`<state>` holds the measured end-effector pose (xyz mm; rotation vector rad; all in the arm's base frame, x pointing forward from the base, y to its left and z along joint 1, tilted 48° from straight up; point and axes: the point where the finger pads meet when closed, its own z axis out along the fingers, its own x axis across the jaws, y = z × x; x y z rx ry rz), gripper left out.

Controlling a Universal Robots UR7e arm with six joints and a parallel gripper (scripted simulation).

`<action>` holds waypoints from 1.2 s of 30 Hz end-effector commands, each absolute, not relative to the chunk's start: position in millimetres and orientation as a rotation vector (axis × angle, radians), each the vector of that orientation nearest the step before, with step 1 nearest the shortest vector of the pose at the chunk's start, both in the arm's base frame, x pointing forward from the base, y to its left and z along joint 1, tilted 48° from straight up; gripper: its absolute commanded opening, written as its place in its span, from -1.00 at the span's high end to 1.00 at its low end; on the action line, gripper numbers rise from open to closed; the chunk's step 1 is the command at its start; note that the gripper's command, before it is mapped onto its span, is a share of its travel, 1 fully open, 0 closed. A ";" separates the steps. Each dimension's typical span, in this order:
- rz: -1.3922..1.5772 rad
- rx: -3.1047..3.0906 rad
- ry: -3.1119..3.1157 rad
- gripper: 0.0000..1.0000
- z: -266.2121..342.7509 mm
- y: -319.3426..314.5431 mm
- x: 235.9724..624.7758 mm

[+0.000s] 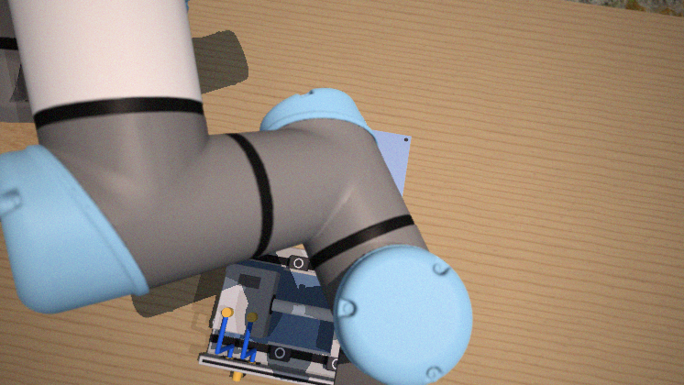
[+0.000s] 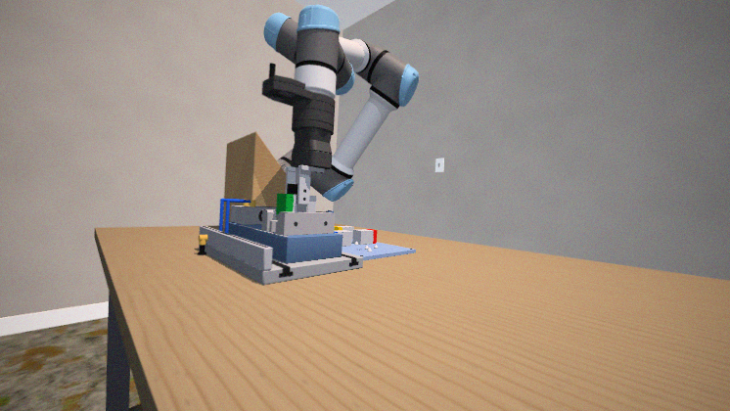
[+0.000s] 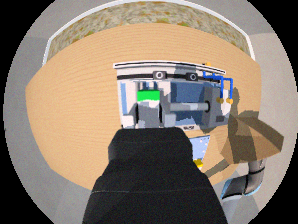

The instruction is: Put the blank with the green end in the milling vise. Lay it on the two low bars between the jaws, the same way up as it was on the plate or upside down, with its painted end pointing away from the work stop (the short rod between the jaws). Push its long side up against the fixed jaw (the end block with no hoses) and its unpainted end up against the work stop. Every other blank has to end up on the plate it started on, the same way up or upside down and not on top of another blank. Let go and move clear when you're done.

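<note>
On the wood-grain table (image 1: 550, 191) (image 2: 408, 316) (image 3: 75, 100), the gripper (image 2: 299, 204) is clutching the green-ended blank (image 2: 285, 203) (image 3: 148, 95) above the vise (image 2: 311, 248) (image 3: 190, 95), seating and release remaining.

So the vise (image 1: 306, 330) (image 2: 311, 248) (image 3: 190, 102) sits on the wooden surface (image 1: 550, 191) (image 2: 433, 326) (image 3: 75, 95), with the hoses (image 1: 221, 335) (image 2: 222, 215) (image 3: 231, 90) at the end away from the fixed jaw (image 2: 306, 223). In the exterior view the plate (image 1: 394, 159) (image 2: 390, 251) (image 3: 200, 145) lies right of the vise and a bit behind, a couple of blanks (image 2: 363, 236) on it. The big box (image 2: 240, 170) (image 3: 255, 137) is behind the vise.
</note>
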<state>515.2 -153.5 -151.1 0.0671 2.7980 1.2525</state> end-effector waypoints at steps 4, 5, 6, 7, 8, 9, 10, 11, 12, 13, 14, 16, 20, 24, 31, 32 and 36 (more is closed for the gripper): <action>1.251 0.068 2.797 1.00 -151.3 -153.6 515.5; 1.251 0.068 2.797 1.00 -151.3 -153.6 515.5; 1.251 0.068 2.797 1.00 -151.3 -153.6 515.5; 1.251 0.068 2.797 1.00 -151.3 -153.6 515.5; 1.251 0.068 2.797 1.00 -151.3 -153.6 515.5; 1.251 0.068 2.797 1.00 -151.3 -153.6 515.5; 1.251 0.068 2.797 1.00 -151.3 -153.6 515.5; 1.251 0.068 2.797 1.00 -151.3 -153.6 515.5; 1.251 0.068 2.797 1.00 -151.3 -153.6 515.5; 1.251 0.068 2.797 1.00 -151.5 -153.4 515.6; 1.251 0.068 2.797 1.00 -151.7 -153.1 515.6; 1.251 0.068 2.797 1.00 -152.1 -152.7 515.6; 1.251 0.068 2.797 1.00 -152.3 -152.5 515.7; 1.251 0.068 2.797 1.00 -152.3 -152.5 515.7; 1.251 0.068 2.797 1.00 -152.7 -152.0 515.7; 1.251 0.068 2.797 1.00 -152.9 -151.8 515.8; 1.251 0.068 2.797 1.00 -153.3 -151.4 515.8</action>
